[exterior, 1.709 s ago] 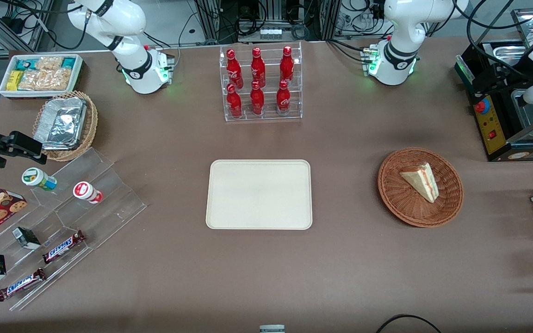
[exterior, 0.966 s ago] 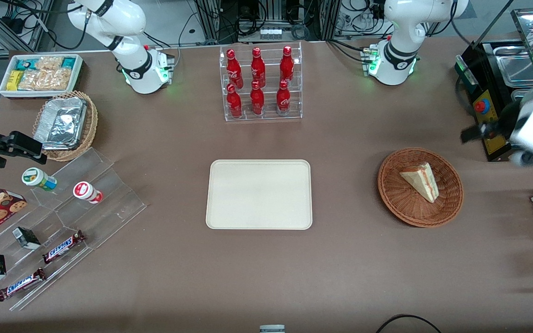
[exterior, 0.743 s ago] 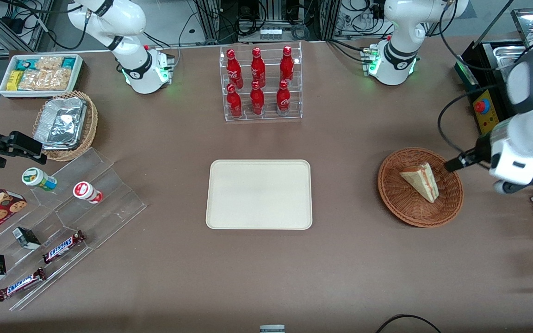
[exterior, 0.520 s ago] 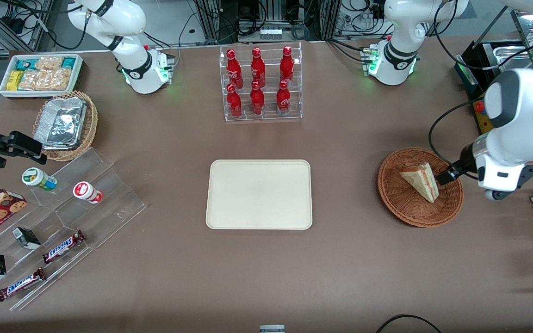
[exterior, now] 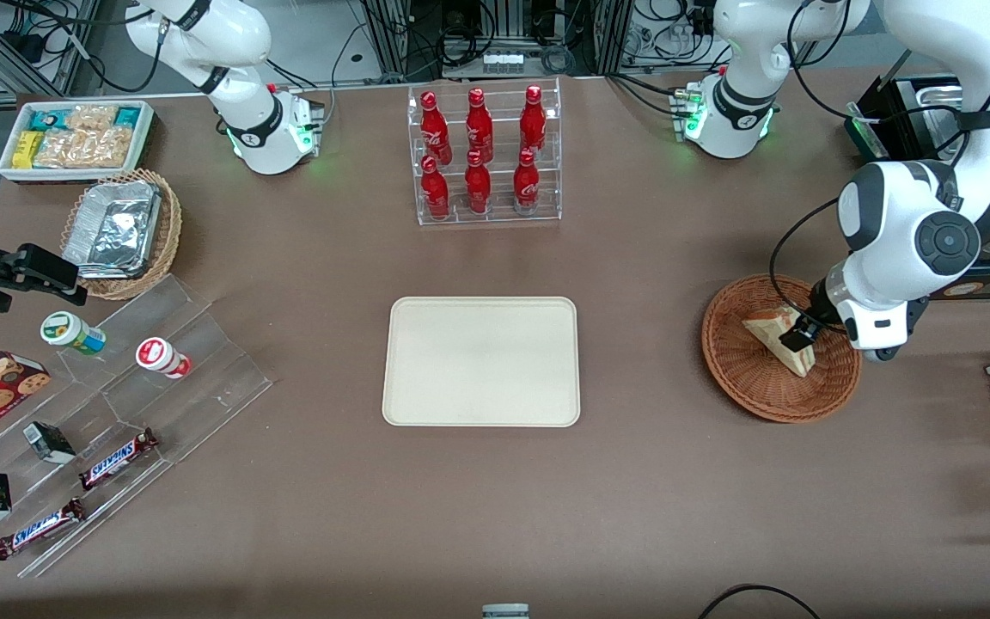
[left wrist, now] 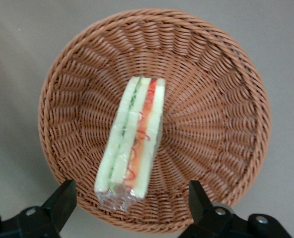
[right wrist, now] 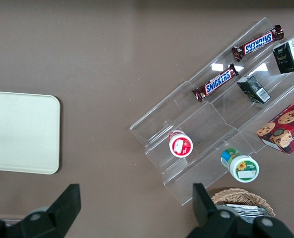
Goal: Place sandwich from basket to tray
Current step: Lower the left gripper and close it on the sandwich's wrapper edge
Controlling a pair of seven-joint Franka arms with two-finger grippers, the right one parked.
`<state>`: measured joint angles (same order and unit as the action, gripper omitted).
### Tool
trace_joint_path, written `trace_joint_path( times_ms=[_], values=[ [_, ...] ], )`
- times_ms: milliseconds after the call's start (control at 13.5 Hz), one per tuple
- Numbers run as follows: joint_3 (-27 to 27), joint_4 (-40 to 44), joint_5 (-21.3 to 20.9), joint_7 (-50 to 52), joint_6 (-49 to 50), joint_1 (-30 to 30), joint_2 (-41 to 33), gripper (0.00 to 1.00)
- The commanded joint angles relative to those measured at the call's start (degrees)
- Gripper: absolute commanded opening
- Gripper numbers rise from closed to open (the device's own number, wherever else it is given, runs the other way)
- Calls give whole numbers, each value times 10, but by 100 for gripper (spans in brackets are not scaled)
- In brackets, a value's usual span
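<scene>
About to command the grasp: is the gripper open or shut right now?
Open. In the wrist view the gripper has its fingers spread wide, above the sandwich lying in the basket, gripping nothing.

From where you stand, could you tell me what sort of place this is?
Probably a robotics lab staged as a snack counter: the cola bottles' rack, tiered candy display, and the open gripper over the sandwich in the basket.
</scene>
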<state>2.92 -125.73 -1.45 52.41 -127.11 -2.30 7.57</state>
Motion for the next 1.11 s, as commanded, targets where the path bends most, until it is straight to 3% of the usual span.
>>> trace_joint_path(
  times_ms=[0, 669, 892, 1041],
  values=[
    [3, -11, -48, 9, -9, -13, 2, 100],
    [9, -11, -44, -17, -21, -3, 17, 100],
    [9, -15, 4, -74, -25, -4, 19, 100],
    [9, -19, 9, -83, -32, -3, 24, 100]
  ],
)
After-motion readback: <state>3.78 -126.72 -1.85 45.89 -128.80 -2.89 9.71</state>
